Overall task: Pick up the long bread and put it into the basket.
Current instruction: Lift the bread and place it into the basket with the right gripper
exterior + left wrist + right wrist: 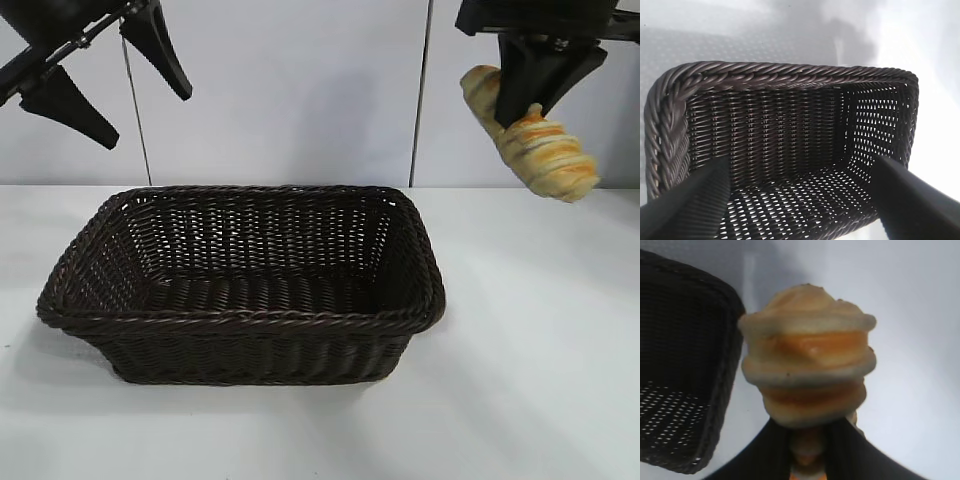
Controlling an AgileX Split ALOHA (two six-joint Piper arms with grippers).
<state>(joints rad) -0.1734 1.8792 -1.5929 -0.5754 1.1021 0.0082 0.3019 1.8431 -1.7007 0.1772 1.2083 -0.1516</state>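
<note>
Long bread (535,140) in right tool (527,108), airborne

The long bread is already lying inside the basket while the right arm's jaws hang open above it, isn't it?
Not quite. The long bread is not in the basket: the exterior view shows it in the air, off to the basket's right and above the table, clamped in the right gripper, whose jaws are shut on it. The basket holds nothing yet.
</note>
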